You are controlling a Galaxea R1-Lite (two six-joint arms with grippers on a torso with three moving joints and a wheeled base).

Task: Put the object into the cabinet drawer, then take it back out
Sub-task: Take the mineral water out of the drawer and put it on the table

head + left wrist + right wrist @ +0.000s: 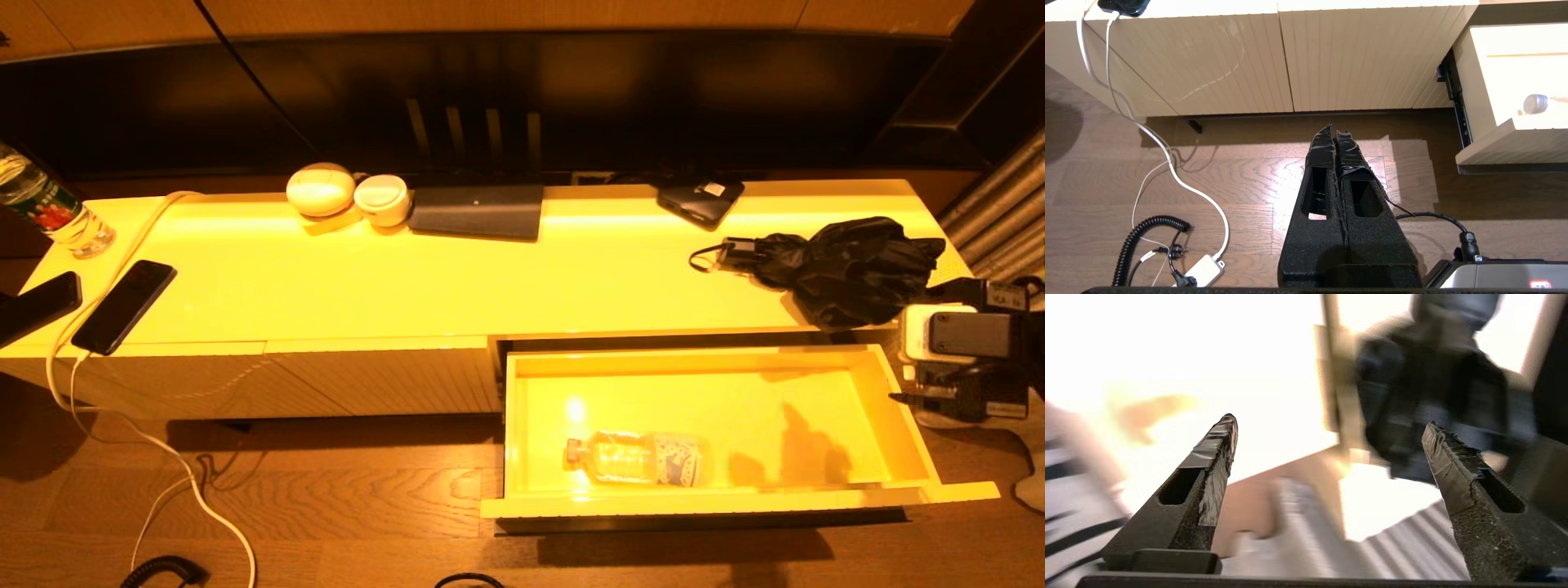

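Note:
The cabinet drawer (pixel 718 501) stands pulled out, its glossy yellow inside showing. A clear plastic bottle (pixel 641 457) with a blue-white label lies on its side in the drawer's front left part, cap pointing left. My right gripper (pixel 914 396) hovers just off the drawer's right end, apart from the bottle; in the right wrist view it (pixel 1329 422) is open and holds nothing. My left gripper (pixel 1332 130) is shut and empty above the wooden floor, left of the drawer front (pixel 1506 143), where the bottle cap (pixel 1535 103) peeks over the rim.
A black folded umbrella (pixel 849 265) lies on the cabinet top behind the drawer. Two phones (pixel 122 306), a bottle (pixel 49 208) and a white cable (pixel 163 445) sit at the left. White round cases (pixel 320 189), a dark pad (pixel 478 211) and a black device (pixel 700 200) line the back.

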